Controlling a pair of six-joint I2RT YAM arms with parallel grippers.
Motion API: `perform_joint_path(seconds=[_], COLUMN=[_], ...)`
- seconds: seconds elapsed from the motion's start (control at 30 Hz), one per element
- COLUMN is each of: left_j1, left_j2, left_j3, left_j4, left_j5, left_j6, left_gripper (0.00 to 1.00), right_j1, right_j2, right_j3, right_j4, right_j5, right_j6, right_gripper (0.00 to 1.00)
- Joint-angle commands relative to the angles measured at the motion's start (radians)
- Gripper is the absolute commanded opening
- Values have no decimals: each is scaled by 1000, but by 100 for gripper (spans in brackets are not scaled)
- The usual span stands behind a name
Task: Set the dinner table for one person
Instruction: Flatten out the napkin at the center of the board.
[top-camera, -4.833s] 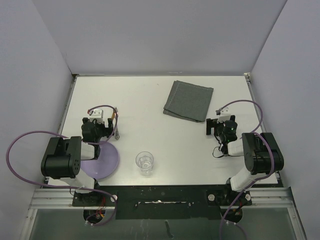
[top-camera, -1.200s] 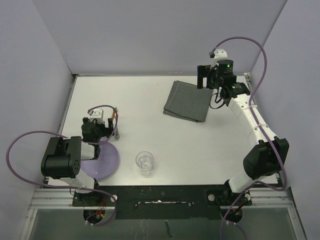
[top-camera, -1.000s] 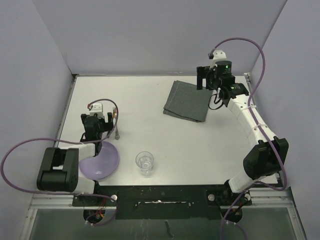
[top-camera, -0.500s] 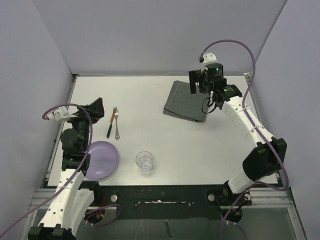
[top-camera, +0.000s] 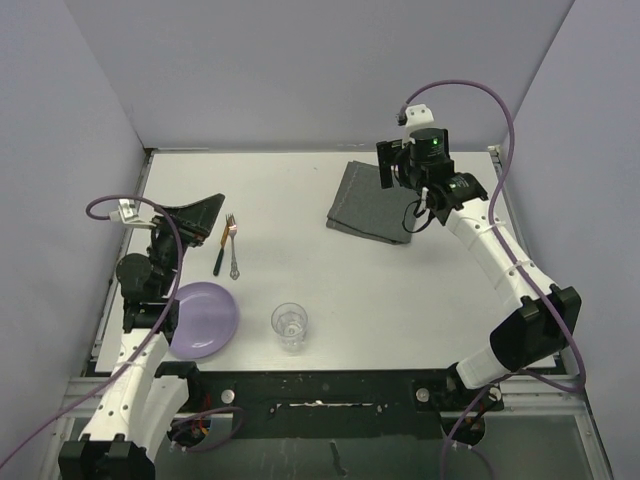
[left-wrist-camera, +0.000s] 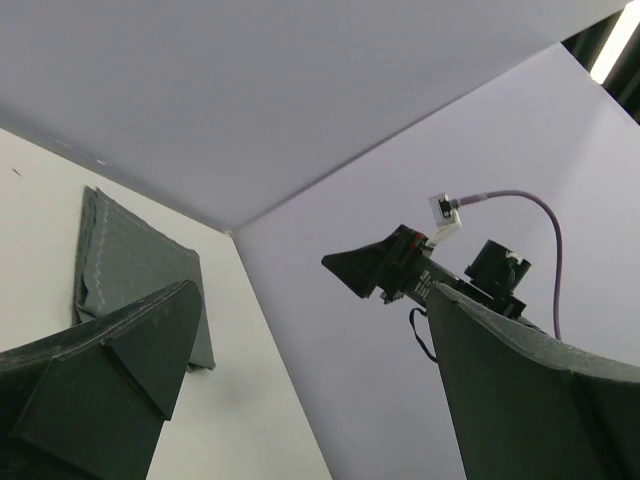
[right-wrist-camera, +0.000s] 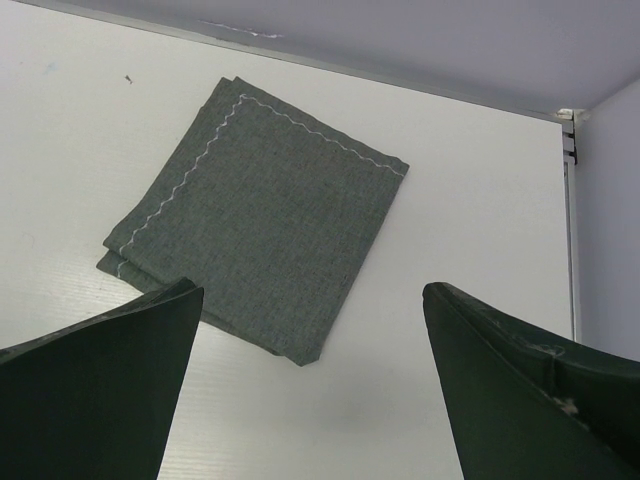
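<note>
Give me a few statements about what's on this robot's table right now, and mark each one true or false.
1. The grey cloth lies folded flat on the dinner table. True.
2. The glass stands on the purple plate. False: it stands on the bare table, to the right of the plate.
3. The left end effector and the right end effector are both open and hold nothing. True.
4. The cutlery lies on the grey cloth. False: it lies on the bare table just beyond the plate, well apart from the cloth.
</note>
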Motion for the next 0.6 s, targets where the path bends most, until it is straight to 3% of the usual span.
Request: perform_joint_path(seconds=[0.0,0.13,0.2,0.33,0.57], left_j1=[15,15,15,10,9], left_j2=[74,96,93,70,90], left_j3=[2,55,59,48,168], left_j4=[328,336,407,394,62], left_j5=[190,258,262,268,293], left_j6=[-175,-166,-79,53,189], left_gripper=[98,98,98,98,98], right_j1=[18,22,24,23,-59], right_j2=[-64,-67,-63,-39,190], right_j3=[1,0,0,15,254], right_j4=[16,14,16,31,-57], right_j5=[38,47,48,48,7], right_j6=[-9,-12,-13,-24,-12], right_gripper=[98,98,98,98,98])
